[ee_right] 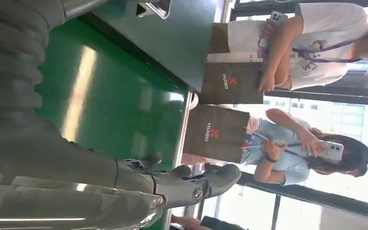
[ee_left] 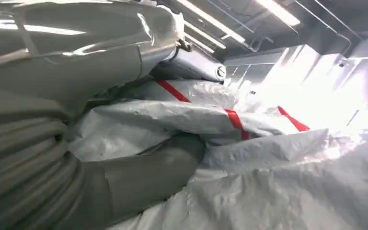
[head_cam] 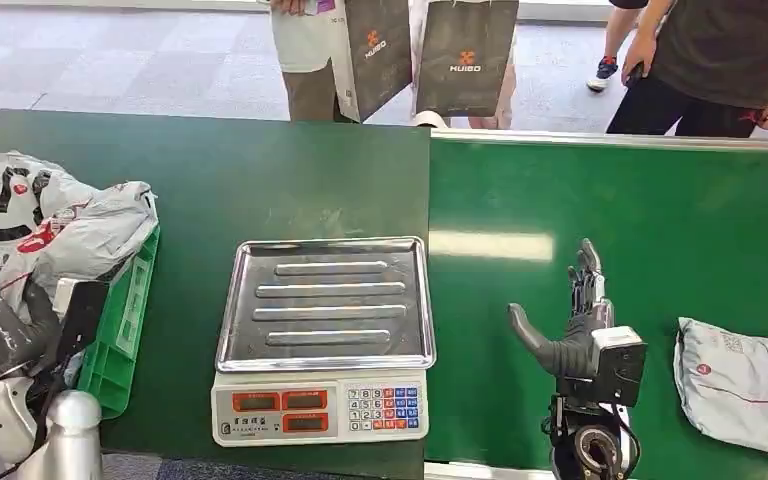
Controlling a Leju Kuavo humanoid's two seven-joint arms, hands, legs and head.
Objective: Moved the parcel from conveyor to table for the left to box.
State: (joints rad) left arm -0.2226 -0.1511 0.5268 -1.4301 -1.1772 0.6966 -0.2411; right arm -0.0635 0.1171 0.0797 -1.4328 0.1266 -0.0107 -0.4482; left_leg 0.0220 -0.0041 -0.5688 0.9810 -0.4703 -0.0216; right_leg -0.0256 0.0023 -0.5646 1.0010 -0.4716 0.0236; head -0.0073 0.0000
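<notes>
The parcel [head_cam: 745,385], a grey poly mailer with red print, lies flat on the bright green conveyor [head_cam: 660,230] at its near right edge, untouched. The right hand [head_cam: 580,330] stands upright just beside it on the belt side, fingers extended and thumb spread, holding nothing; this reads as a staging pose ahead of a reach. The scale [head_cam: 323,340] sits on the dark green table [head_cam: 260,170] next to the belt, its steel pan bare, likely the set-down point. The green box [head_cam: 120,335] at the table's left already carries grey mailers [head_cam: 70,225]. The left hand [head_cam: 0,335] rests against those bags; whether it grips one cannot be determined. Two dark paper bags [head_cam: 465,55] held by onlookers read "HUIBO". Printing on the parcel is illegible.
</notes>
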